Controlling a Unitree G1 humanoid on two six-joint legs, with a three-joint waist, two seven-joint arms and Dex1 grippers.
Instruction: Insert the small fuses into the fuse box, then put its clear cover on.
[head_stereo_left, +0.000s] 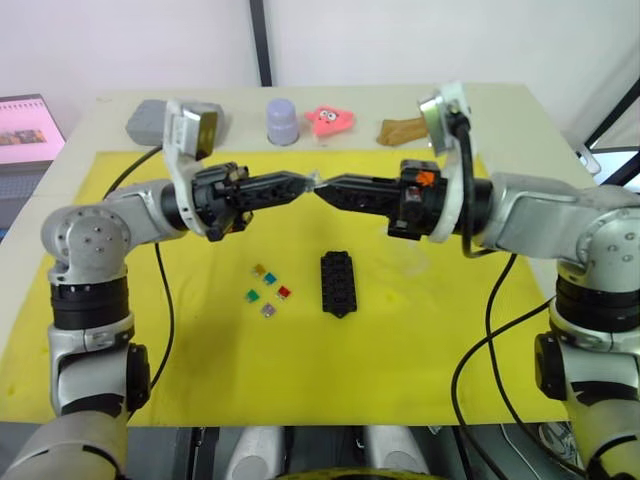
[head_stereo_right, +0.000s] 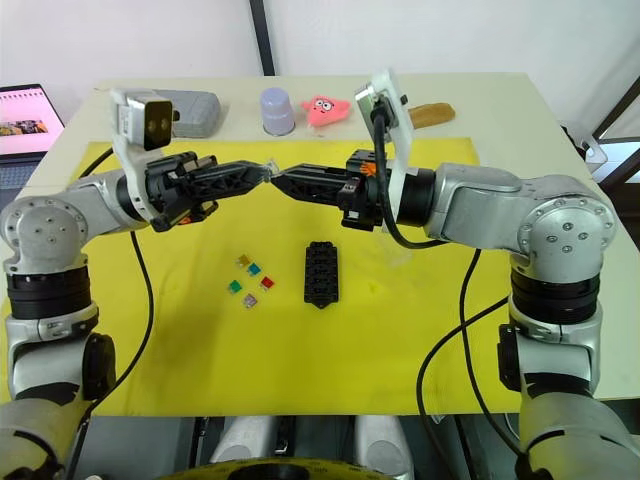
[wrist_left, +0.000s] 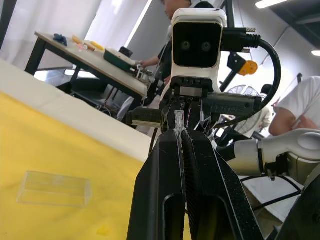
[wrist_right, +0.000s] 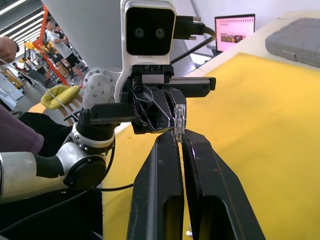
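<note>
Meeting tip to tip above the yellow mat (head_stereo_left: 400, 370), the left gripper (head_stereo_left: 305, 184) and right gripper (head_stereo_left: 325, 188) are both closed on one small clear plastic piece (wrist_right: 179, 121). The black slotted fuse box (head_stereo_left: 339, 283) lies below, beside the small coloured fuses (head_stereo_left: 268, 290); a transparent rectangular cover (wrist_left: 54, 189) rests on the mat.

Both arms are up over the yellow mat (head_stereo_left: 400, 380), fingertips meeting nose to nose above its far half. The left gripper (head_stereo_left: 300, 183) and right gripper (head_stereo_left: 328, 188) pinch a small clear sliver (head_stereo_left: 315, 183) between them, fingers of each closed tight. Down on the mat's middle lies the fuse box (head_stereo_left: 339, 283), black, long side running near to far. Just beside it, toward the mat's left edge, the small fuses (head_stereo_left: 268, 291) sit in a loose cluster. Along the table's far edge: a grey case (head_stereo_left: 148, 119), lavender cup (head_stereo_left: 282, 121), pink toy (head_stereo_left: 329, 119).
</note>
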